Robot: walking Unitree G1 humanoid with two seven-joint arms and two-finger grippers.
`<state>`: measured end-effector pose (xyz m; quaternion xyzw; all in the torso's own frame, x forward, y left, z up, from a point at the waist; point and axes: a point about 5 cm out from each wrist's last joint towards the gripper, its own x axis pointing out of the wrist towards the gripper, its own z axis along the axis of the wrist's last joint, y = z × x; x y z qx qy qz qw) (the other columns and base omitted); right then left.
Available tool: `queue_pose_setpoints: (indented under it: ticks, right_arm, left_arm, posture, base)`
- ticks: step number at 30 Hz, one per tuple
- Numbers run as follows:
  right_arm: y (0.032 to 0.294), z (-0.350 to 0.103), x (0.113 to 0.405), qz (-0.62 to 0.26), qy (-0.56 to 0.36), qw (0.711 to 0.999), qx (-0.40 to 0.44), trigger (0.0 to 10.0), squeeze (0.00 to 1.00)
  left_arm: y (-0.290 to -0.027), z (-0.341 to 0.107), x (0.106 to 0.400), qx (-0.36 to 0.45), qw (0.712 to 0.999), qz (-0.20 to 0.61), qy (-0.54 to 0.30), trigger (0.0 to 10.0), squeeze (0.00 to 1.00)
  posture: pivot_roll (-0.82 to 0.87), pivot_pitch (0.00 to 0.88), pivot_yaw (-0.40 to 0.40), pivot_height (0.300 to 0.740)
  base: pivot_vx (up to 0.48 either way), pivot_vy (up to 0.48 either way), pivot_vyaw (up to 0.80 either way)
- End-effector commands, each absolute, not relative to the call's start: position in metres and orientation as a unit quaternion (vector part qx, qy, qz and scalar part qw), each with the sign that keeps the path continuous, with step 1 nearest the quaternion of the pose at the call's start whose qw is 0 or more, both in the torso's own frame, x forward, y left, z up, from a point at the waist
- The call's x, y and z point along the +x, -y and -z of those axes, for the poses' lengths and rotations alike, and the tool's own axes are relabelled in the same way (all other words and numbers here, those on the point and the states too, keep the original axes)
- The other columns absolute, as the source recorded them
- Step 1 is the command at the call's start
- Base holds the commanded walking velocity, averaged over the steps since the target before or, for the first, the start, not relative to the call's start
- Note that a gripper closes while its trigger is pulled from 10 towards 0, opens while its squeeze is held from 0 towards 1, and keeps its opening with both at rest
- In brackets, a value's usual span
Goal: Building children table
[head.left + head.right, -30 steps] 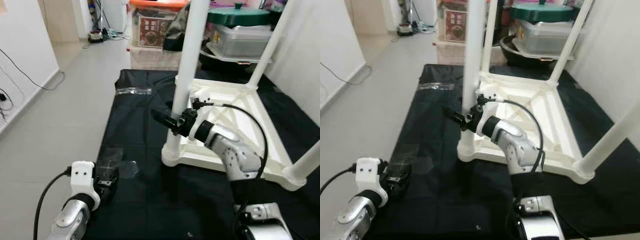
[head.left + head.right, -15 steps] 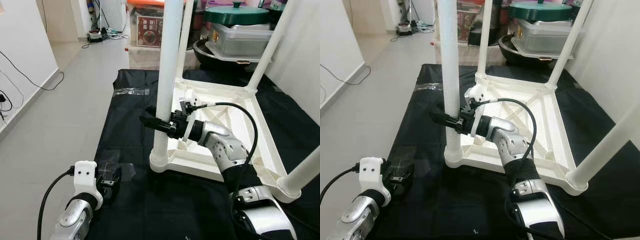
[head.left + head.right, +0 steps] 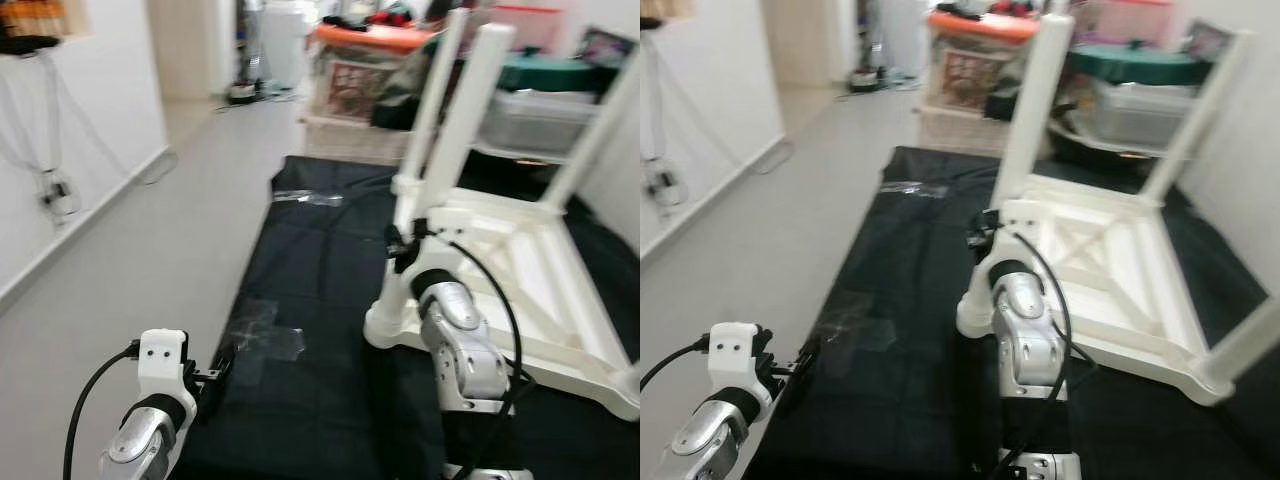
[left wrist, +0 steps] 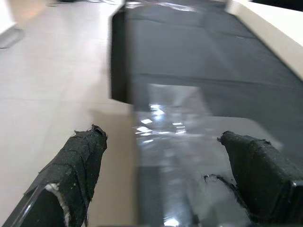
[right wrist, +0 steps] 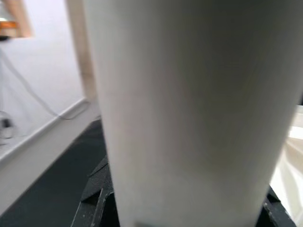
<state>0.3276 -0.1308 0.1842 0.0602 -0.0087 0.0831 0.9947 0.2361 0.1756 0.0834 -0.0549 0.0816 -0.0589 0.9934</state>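
Note:
The white children's table (image 3: 520,250) lies upside down on a black mat (image 3: 320,260), its legs pointing up. My right gripper (image 3: 400,243) is at the near left leg (image 3: 450,160), low on it. In the right wrist view that leg (image 5: 189,109) stands between the black fingers (image 5: 94,201), which close on its sides. My left gripper (image 4: 165,156) hangs open low at the mat's left edge, over clear tape that is stuck flat on the mat.
Storage boxes (image 3: 360,60) and a lidded pot stand behind the mat. A second strip of clear tape is stuck near the mat's far edge. Grey floor (image 3: 150,260) runs along the left, with a white wall and cables (image 3: 50,180).
The whole picture has shifted and blurred, so the camera moved. My right gripper stays at the near left leg. My left gripper remains low by the clear tape.

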Motion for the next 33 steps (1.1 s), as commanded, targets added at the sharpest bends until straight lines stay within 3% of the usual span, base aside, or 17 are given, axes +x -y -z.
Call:
queue_pose_setpoints:
  ticks: [1, 5, 6, 7, 10, 13, 14, 22, 23, 24, 25, 27, 28, 29, 30, 31, 33]
  right_arm:
    - [0.126, -0.174, 0.328, -0.131, -0.007, 0.986, 0.104, 10.0, 1.00]
    - [0.117, -0.190, 0.337, -0.193, 0.013, 0.974, 0.117, 10.0, 1.00]
    - [0.110, -0.199, 0.341, -0.258, 0.019, 0.958, 0.121, 10.0, 0.00]
    - [0.110, -0.199, 0.341, -0.258, 0.019, 0.958, 0.121, 10.0, 0.00]
    - [0.100, -0.229, 0.335, -0.490, 0.046, 0.861, 0.125, 10.0, 0.00]
    - [0.100, -0.230, 0.332, -0.533, 0.044, 0.837, 0.116, 10.0, 0.00]
    - [0.096, -0.225, 0.332, -0.581, 0.034, 0.808, 0.091, 10.0, 0.00]
    - [0.077, -0.207, 0.332, -0.660, 0.010, 0.750, 0.025, 10.0, 0.00]
    - [0.076, -0.203, 0.338, -0.623, 0.007, 0.782, 0.020, 0.0, 0.00]
    - [0.076, -0.196, 0.349, -0.548, -0.001, 0.836, 0.002, 0.0, 0.00]
    - [0.076, -0.196, 0.349, -0.548, -0.001, 0.836, 0.002, 0.0, 0.00]
    - [0.078, -0.191, 0.360, -0.473, -0.011, 0.881, -0.012, 0.0, 0.00]
    - [0.096, -0.182, 0.375, -0.309, -0.039, 0.950, 0.001, 0.0, 0.00]
    - [0.126, -0.169, 0.380, -0.139, -0.070, 0.988, 0.022, 0.0, 0.00]
    - [0.126, -0.169, 0.380, -0.139, -0.070, 0.988, 0.022, 0.0, 0.00]
    - [0.150, -0.155, 0.374, -0.015, -0.099, 0.994, 0.035, 0.0, 0.00]
    - [0.166, -0.143, 0.365, 0.054, -0.118, 0.991, 0.036, 0.0, 0.00]
  left_arm:
    - [-0.175, -0.080, 0.237, -0.050, 0.992, 0.064, -0.094, 10.0, 0.00]
    - [-0.175, -0.080, 0.240, -0.050, 0.992, 0.065, -0.093, 10.0, 0.00]
    - [-0.174, -0.081, 0.241, -0.050, 0.992, 0.066, -0.091, 10.0, 0.00]
    - [-0.174, -0.081, 0.241, -0.050, 0.992, 0.066, -0.091, 10.0, 0.00]
    - [-0.174, -0.082, 0.243, -0.049, 0.993, 0.066, -0.087, 10.0, 0.00]
    - [-0.174, -0.082, 0.243, -0.049, 0.993, 0.065, -0.087, 10.0, 0.00]
    - [-0.175, -0.082, 0.243, -0.048, 0.993, 0.065, -0.086, 10.0, 0.00]
    - [-0.174, -0.083, 0.244, -0.048, 0.993, 0.062, -0.083, 10.0, 0.00]
    - [-0.175, -0.082, 0.242, -0.047, 0.993, 0.062, -0.083, 10.0, 0.00]
    - [-0.176, -0.082, 0.241, -0.047, 0.993, 0.061, -0.084, 10.0, 0.00]
    - [-0.176, -0.082, 0.241, -0.047, 0.993, 0.061, -0.084, 10.0, 0.00]
    - [-0.176, -0.081, 0.240, -0.046, 0.993, 0.061, -0.085, 10.0, 0.00]
    - [-0.176, -0.081, 0.239, -0.046, 0.993, 0.061, -0.086, 10.0, 0.00]
    - [-0.175, -0.080, 0.239, -0.046, 0.993, 0.062, -0.087, 10.0, 0.00]
    - [-0.175, -0.080, 0.239, -0.046, 0.993, 0.062, -0.087, 10.0, 0.00]
    - [-0.175, -0.080, 0.239, -0.046, 0.993, 0.062, -0.087, 10.0, 0.00]
    - [-0.174, -0.080, 0.239, -0.046, 0.993, 0.062, -0.086, 10.0, 0.00]
  posture:
    - [0.03, 0.000, -0.033, 0.740]
    - [0.03, 0.000, -0.038, 0.740]
    - [0.03, 0.000, -0.038, 0.740]
    - [0.03, 0.000, -0.038, 0.740]
    - [0.05, 0.000, -0.051, 0.740]
    - [0.05, 0.000, -0.053, 0.740]
    - [0.06, 0.000, -0.063, 0.740]
    - [0.08, 0.000, -0.076, 0.740]
    - [0.09, 0.000, -0.078, 0.740]
    - [0.08, 0.000, -0.077, 0.740]
    - [0.08, 0.000, -0.077, 0.740]
    - [0.08, 0.000, -0.077, 0.740]
    - [0.08, 0.000, -0.075, 0.740]
    - [0.07, 0.000, -0.075, 0.740]
    - [0.07, 0.000, -0.075, 0.740]
    - [0.07, 0.000, -0.076, 0.740]
    - [0.08, 0.000, -0.077, 0.740]
  base:
    - [0.000, 0.000, 0.00]
    - [0.000, 0.000, 0.00]
    - [0.000, 0.000, 0.00]
    - [0.000, 0.000, 0.00]
    - [0.000, 0.000, 0.00]
    - [0.000, 0.000, 0.00]
    - [0.000, 0.000, 0.00]
    - [0.000, 0.000, 0.00]
    - [0.000, 0.000, 0.00]
    - [0.000, 0.000, 0.00]
    - [0.000, 0.000, 0.00]
    - [0.000, 0.000, 0.00]
    - [0.000, 0.000, 0.00]
    - [0.000, 0.000, 0.00]
    - [0.000, 0.000, 0.00]
    - [0.000, 0.000, 0.00]
    - [0.000, 0.000, 0.00]
